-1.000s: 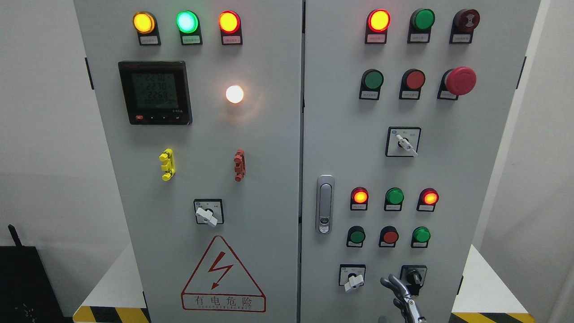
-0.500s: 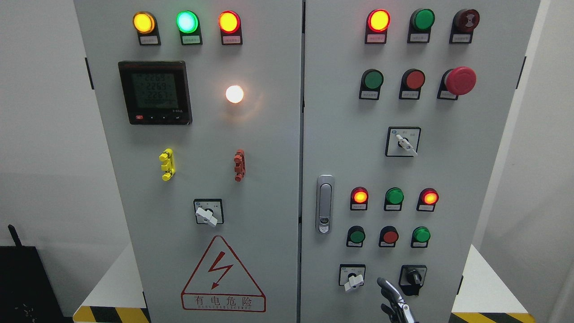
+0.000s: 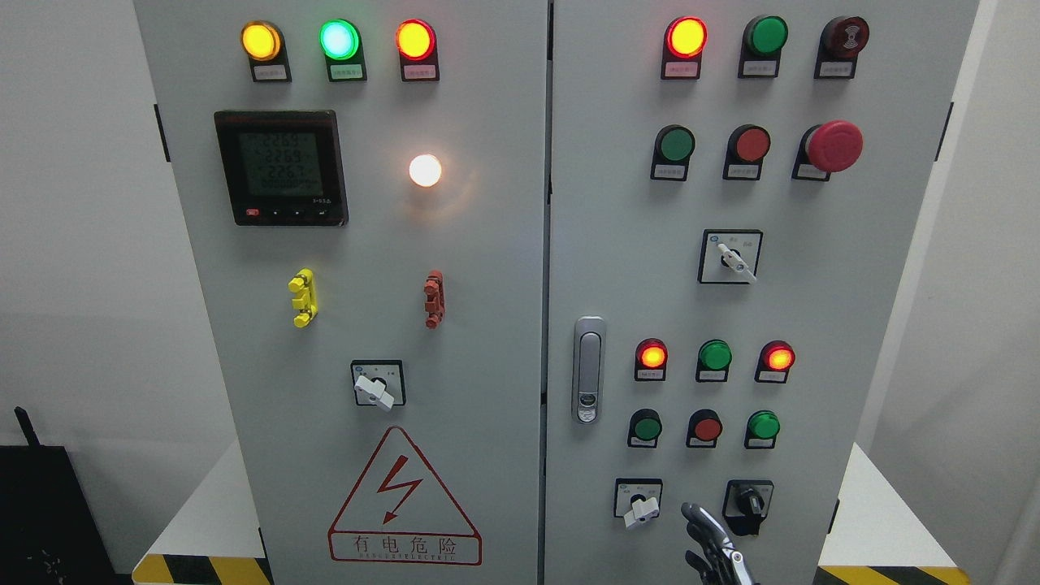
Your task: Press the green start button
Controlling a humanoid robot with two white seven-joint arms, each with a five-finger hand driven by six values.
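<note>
On the grey cabinet's right door (image 3: 821,325) sit three green push buttons: one in the upper row (image 3: 676,145), two in the lower row at its left end (image 3: 647,427) and right end (image 3: 764,425). Only the top of my right hand (image 3: 702,536) shows at the bottom edge, below the lower row. It hangs between the white selector switch (image 3: 640,507) and the black knob (image 3: 751,502). Its metal fingers (image 3: 693,513) point upward, loosely bent, holding nothing and touching no button. The left hand is out of view.
Lit red lamps (image 3: 652,355) and a green lamp (image 3: 715,355) sit above the lower buttons, a red button (image 3: 707,428) between the green ones. A red mushroom stop (image 3: 834,146) juts out upper right. A door handle (image 3: 589,370) is left of the buttons.
My right hand has sunk slightly and drifted left, from in front of the black knob to the gap beside the white selector. The meter digits changed.
</note>
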